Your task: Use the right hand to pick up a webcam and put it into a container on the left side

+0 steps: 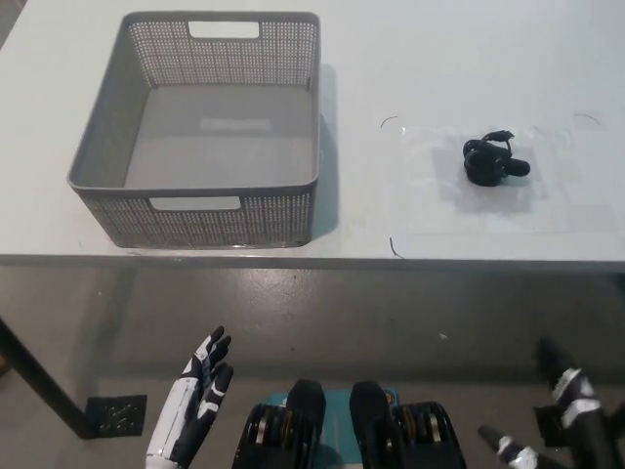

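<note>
White table (439, 59), seemingly grey floor (322, 313)

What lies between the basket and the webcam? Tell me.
Head view: only bare white table separates the gray basket from the black webcam, which rests on a clear plastic sheet.

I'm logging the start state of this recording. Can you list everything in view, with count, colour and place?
Table: one, white, spanning the upper picture.
Basket: one, grey, perforated, with handle cutouts, on the table's left part; nothing visible inside.
Webcam: one, black, on the table to the right of the basket, apart from it.
Floor: grey, below the table edge.
Left hand: one, white, lower left, below the table edge, open.
Right hand: one, black, lower right corner, open, partly cut off.
</note>
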You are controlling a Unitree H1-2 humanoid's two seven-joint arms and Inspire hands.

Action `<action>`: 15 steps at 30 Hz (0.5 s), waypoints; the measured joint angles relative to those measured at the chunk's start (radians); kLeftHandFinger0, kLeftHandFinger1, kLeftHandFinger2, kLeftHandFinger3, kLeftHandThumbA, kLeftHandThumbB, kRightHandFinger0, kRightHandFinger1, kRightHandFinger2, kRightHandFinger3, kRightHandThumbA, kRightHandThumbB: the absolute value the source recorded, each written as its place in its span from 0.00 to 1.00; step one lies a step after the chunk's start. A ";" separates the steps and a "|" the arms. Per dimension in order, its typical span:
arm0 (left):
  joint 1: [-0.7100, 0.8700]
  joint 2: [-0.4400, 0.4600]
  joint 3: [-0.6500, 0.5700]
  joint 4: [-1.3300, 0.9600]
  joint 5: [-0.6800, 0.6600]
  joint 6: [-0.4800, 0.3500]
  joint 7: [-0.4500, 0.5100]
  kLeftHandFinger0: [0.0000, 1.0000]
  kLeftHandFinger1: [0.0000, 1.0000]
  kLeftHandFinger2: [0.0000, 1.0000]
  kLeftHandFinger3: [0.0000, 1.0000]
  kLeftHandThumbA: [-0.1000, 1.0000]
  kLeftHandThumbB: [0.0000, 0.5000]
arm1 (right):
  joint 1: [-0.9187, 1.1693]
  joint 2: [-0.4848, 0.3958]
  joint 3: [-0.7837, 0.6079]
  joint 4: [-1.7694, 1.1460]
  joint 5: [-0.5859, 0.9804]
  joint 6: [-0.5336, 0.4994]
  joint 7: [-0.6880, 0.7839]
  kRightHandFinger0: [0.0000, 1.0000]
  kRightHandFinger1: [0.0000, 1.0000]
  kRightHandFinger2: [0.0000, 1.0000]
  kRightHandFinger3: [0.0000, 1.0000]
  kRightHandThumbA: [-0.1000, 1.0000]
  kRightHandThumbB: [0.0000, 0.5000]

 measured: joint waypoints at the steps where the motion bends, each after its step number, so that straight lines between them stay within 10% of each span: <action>1: 0.000 0.000 0.000 0.000 0.001 0.000 0.000 1.00 1.00 1.00 1.00 0.90 0.23 | -0.005 -0.001 -0.015 -0.045 -0.014 0.001 -0.004 1.00 1.00 1.00 1.00 0.92 0.51; 15: 0.009 -0.002 -0.007 0.000 0.009 -0.004 0.000 1.00 1.00 1.00 1.00 0.93 0.21 | -0.340 -0.148 -0.156 -0.349 -0.185 0.235 0.014 1.00 1.00 1.00 1.00 0.90 0.60</action>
